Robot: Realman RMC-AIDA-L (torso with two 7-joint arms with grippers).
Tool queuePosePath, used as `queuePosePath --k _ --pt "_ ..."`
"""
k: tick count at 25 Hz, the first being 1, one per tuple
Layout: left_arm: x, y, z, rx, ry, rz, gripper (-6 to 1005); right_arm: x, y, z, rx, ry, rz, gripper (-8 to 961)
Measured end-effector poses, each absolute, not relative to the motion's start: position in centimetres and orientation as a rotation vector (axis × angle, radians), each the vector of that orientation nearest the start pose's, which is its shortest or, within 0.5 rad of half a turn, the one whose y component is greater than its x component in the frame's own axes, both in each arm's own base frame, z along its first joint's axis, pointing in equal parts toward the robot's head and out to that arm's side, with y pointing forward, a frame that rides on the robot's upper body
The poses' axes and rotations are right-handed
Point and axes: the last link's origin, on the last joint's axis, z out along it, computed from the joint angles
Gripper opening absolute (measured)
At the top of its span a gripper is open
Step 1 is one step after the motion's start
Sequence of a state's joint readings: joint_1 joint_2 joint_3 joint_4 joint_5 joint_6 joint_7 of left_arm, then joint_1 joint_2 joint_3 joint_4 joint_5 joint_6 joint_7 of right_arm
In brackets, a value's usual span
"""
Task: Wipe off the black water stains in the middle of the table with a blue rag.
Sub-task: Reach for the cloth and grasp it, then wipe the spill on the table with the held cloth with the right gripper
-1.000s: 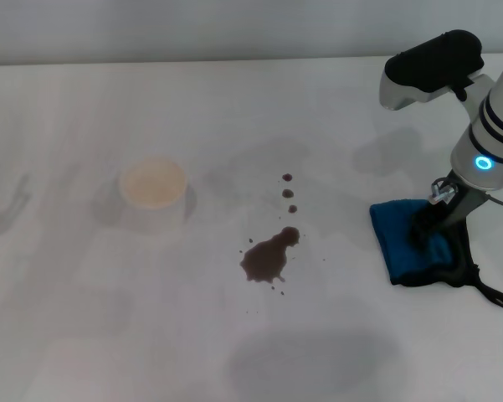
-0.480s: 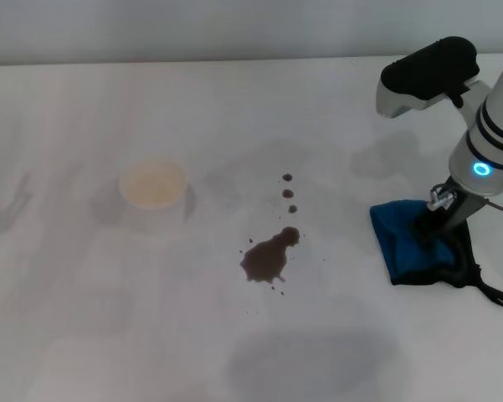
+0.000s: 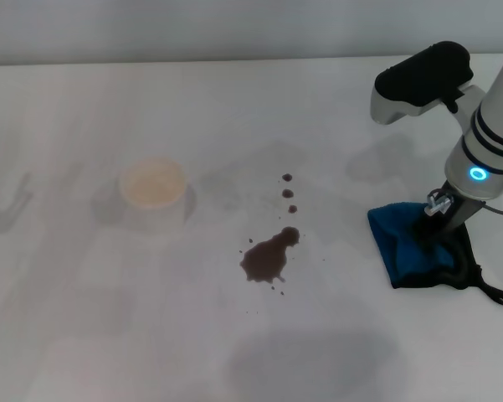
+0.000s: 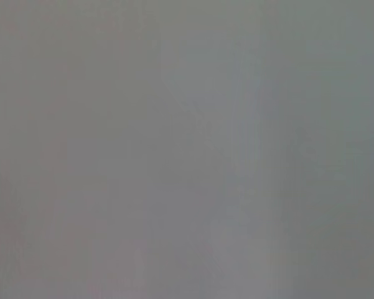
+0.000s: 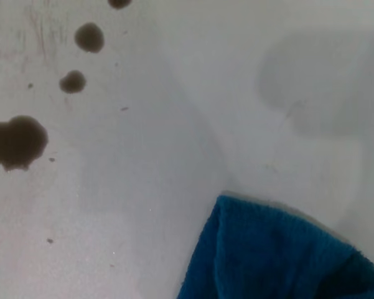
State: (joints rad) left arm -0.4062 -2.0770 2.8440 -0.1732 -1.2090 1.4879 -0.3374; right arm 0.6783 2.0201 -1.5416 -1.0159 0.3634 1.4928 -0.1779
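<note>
On the table's (image 3: 109,335) right, the right hand (image 3: 425,239) presses the blue rag (image 3: 397,243) — grip hidden — long axis front-to-back.

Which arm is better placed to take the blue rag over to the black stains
Right, probably. The right gripper is already down on the blue rag, on the robot's right of the black water stains. The left arm shows in no view.
</note>
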Motion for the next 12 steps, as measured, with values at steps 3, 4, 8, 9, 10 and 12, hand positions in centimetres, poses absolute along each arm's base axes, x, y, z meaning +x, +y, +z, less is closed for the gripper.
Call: queuePosePath --k 3,4,8,9,10,12 --pt "-34.9 29.4 3.1 -1.702 -0.317 -0.728 891 25.1 35.4 -1.5 -2.154 1.326 -0.881 76" --pt "-34.9 29.4 3.1 -1.7 -0.318 -0.728 891 25.1 35.4 -1.6 -2.157 1.321 -0.883 71" --pt "-34.8 29.5 3.2 -1.678 -0.328 -0.744 891 24.9 35.4 -1.8 -2.169 1.306 -0.877 63" --pt "-34.7 29.5 3.1 -1.676 -0.33 -0.748 891 24.8 35.5 -2.0 -2.177 1.299 -0.871 62" --pt "-34.7 29.6 3.1 -1.676 -0.329 -0.751 891 24.6 35.5 -2.1 -2.19 1.294 -0.861 61" --pt "-34.5 29.8 3.1 -1.677 -0.326 -0.754 891 24.4 35.5 -2.5 -2.218 1.282 -0.845 60"
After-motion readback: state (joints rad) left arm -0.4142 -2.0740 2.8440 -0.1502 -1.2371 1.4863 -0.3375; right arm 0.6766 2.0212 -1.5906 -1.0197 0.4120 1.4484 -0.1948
